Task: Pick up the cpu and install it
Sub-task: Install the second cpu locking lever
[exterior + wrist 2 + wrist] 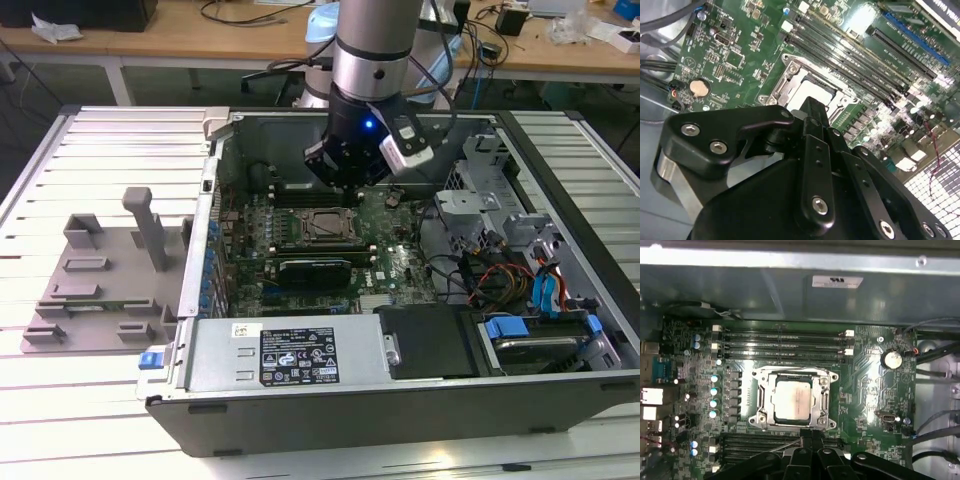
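Black gripper [810, 107] linkage sits closest in both wrist views: matte plates with bright round bolt heads, fingers narrowing to a point just at the socket frame's [793, 397] edge. Jaws look pressed together, nothing visible between them. Cpu [792, 399] lies flat inside the socket frame, dull silver square plate with a faint brownish smear, thin pale rim around it; the gripper is just beside it, contact not visible. Socket frame is bare stamped metal, squarish with notched corners, on a green motherboard [870, 380] dotted with small cylindrical capacitors and a round silver coin cell [892, 359]. Long narrow black memory slots [785, 342] run parallel on either side of the socket. In the exterior view, the arm [370, 50], a smooth silver cylinder over a black wrist, reaches down into an open grey sheet-metal computer case [300, 390] above the socket. Grey plastic fixture [110, 270] with upright posts lies on the ribbed white table [100, 140] at the exterior view's left, well apart from the gripper.
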`<state>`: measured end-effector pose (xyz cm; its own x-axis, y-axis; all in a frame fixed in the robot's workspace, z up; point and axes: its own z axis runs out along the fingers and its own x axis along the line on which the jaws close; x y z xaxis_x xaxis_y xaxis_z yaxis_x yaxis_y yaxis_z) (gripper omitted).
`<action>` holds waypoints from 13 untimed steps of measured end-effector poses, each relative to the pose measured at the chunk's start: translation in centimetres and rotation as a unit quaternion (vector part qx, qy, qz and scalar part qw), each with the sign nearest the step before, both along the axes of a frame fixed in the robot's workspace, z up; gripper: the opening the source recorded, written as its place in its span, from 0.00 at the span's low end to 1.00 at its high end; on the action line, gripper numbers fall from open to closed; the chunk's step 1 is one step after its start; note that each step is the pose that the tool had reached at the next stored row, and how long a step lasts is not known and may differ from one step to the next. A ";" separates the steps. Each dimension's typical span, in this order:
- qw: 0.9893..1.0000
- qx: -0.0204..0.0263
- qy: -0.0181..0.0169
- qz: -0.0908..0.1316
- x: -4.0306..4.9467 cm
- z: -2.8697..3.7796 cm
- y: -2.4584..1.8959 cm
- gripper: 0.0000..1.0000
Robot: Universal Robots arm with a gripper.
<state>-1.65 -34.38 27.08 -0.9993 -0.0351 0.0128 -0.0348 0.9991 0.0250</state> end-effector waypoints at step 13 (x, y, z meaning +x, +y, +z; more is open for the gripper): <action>0.999 0.042 0.000 0.000 -1.73 -1.64 -3.86 0.11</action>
